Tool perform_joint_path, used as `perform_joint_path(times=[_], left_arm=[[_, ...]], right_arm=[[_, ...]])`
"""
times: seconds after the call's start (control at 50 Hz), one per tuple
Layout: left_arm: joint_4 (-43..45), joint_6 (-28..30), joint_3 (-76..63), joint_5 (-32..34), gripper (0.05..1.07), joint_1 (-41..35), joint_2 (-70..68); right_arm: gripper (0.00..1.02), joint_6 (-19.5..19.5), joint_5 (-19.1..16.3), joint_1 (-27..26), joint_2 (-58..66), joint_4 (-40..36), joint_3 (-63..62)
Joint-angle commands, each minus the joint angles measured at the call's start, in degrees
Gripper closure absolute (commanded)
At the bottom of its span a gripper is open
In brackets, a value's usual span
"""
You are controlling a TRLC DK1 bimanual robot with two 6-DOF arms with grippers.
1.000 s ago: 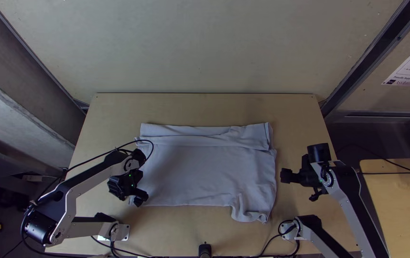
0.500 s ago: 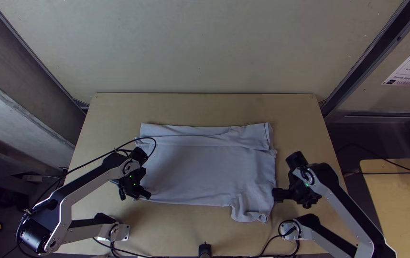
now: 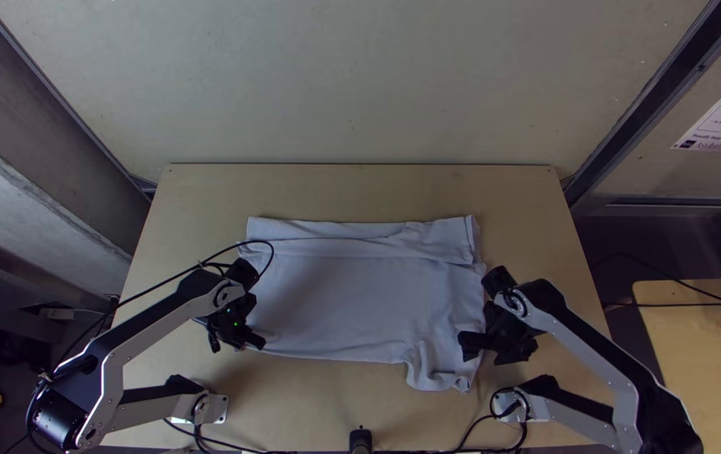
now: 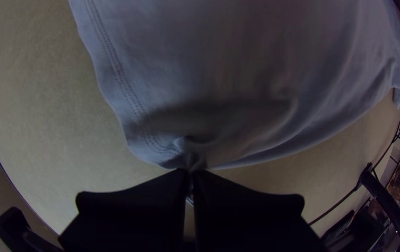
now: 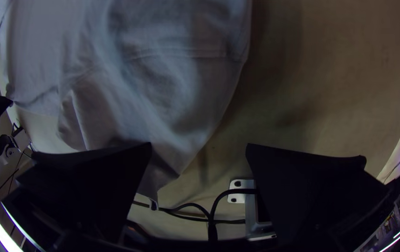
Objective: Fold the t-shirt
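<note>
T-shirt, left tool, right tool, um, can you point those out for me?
T-shirt point(image 3: 352, 294): top view, middle of its broad, flat-lying body.
Left tool point(image 4: 190, 171): left wrist view, between the fingertips, at the pinched cloth.
Right tool point(image 5: 199, 144): right wrist view, midway between the spread fingertips.

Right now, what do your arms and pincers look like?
The left arm and right arm have silver-grey links and black joints. A black cable loops along the left one, and a small green light glows near its end. The left pincer and right pincer have wide, flat black fingers.
</note>
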Motion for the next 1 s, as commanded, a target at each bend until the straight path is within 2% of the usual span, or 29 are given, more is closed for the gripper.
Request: perform_joint_path(times=[0.0, 0.04, 0.18, 0.3, 0.44, 0.48, 0.74, 0.98], left_arm=[[-0.4, 0.7, -0.4, 0.0, 1.04, -0.1, -1.0], [-0.4, 0.7, -0.4, 0.0, 1.04, -0.1, -1.0], [-0.4, 0.8, -0.4, 0.0, 1.04, 0.2, -1.0], [-0.4, 0.8, -0.4, 0.0, 1.04, 0.3, -1.0], [-0.4, 0.8, -0.4, 0.0, 1.04, 0.6, -1.0], [-0.4, 0.8, -0.4, 0.0, 1.04, 0.6, -1.0], [-1.3, 0.4, 2.0, 0.6, 1.04, 2.3, -2.7], [-2.6, 2.6, 7.0, 1.8, 1.04, 8.1, -6.7]], right_arm=[[0.19, 1.4, -1.3, 0.9, 2.5, -0.2, -1.2], [0.24, 1.4, -1.6, 1.1, 2.9, 0.2, -1.3], [0.64, 1.4, -1.6, 1.4, 4.8, 4.4, -2.4], [0.87, 1.4, -1.7, 1.4, 5.8, 6.0, -2.1], [0.91, 1.0, -1.9, 2.1, 7.3, 6.4, -2.1], [1.0, 0.8, -1.8, 2.4, 7.2, 6.9, -1.7], [1.0, 1.2, -1.3, 2.1, 1.0, 6.5, 1.5], [1.0, 0.1, 0.9, -1.9, -5.0, 1.4, 5.0]])
